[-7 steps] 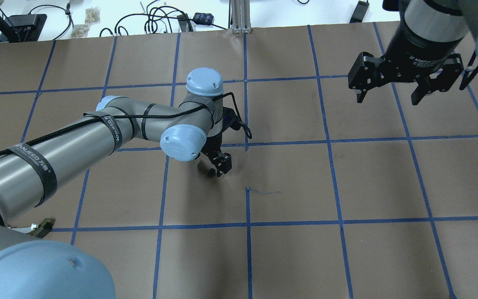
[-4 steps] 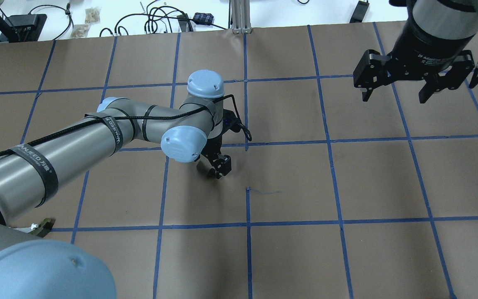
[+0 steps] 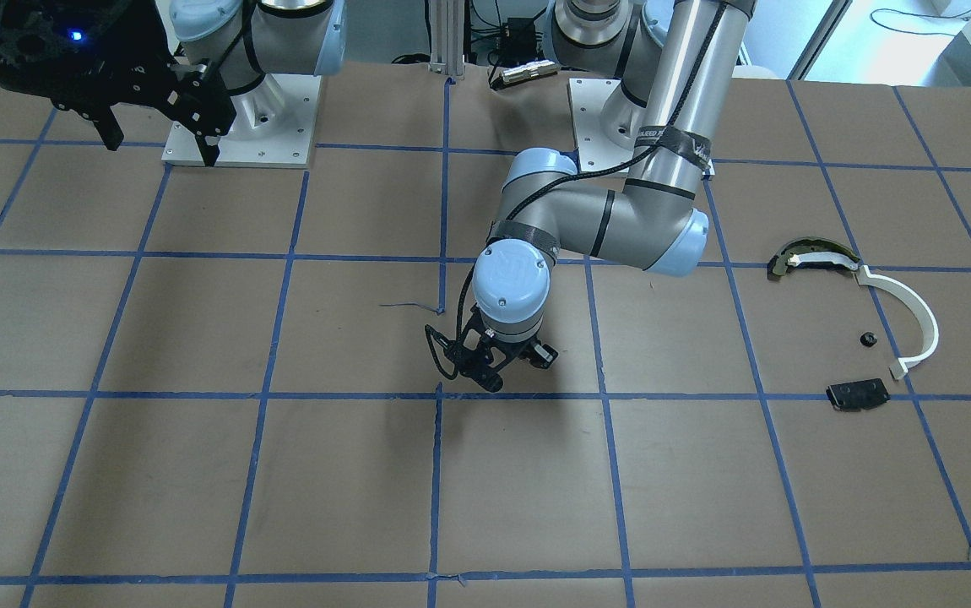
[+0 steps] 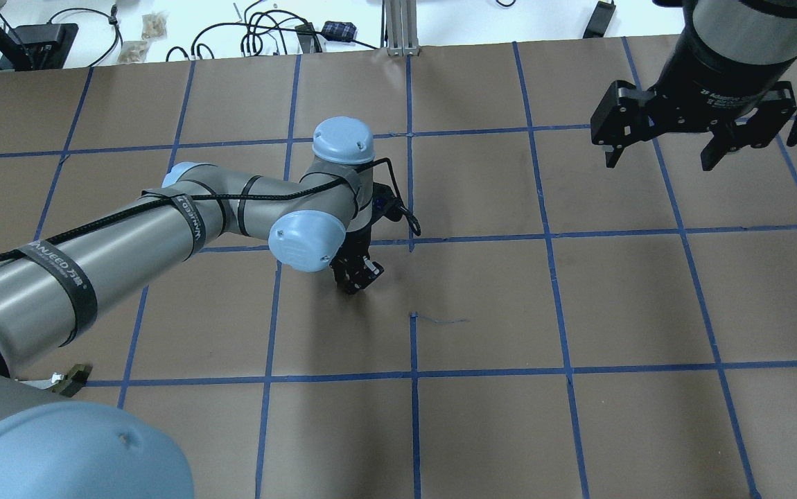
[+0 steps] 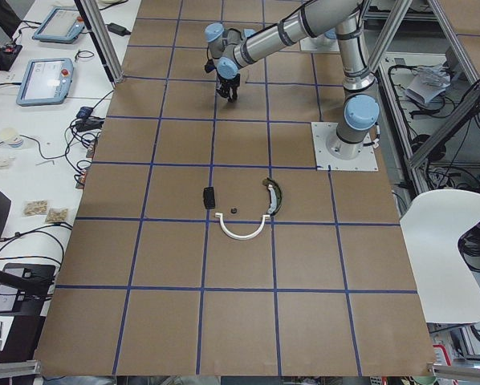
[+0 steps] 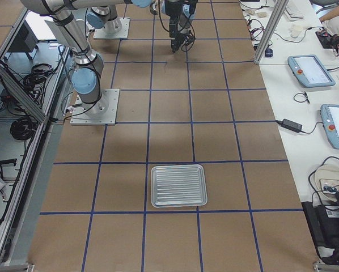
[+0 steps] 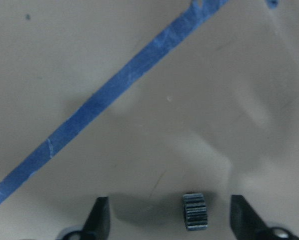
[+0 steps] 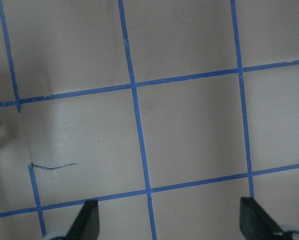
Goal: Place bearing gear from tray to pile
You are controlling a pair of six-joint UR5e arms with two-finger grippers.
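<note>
The bearing gear [image 7: 194, 211] is a small dark toothed wheel on the brown table, away from the tray. My left gripper [image 7: 172, 220] is open and low over the table, one finger on each side of the gear, neither touching it. It also shows near the table's middle in the overhead view [image 4: 356, 272] and the front view [image 3: 492, 378]; the gear is hidden there. The pile holds a white half-circle strip [image 3: 916, 321], a curved black-and-cream piece [image 3: 810, 256] and a small black plate [image 3: 857, 394]. My right gripper [image 4: 658, 156] is open, empty and held high.
The ribbed metal tray [image 6: 178, 185] lies at the table's right end and looks empty. A tiny black part [image 3: 867, 339] lies among the pile. Both arm bases [image 3: 241, 127] stand on the robot's side. Blue tape lines grid the brown table.
My left gripper has shifted slightly back and left over the same spot and looks more tucked under its wrist. My right gripper has risen a little.
</note>
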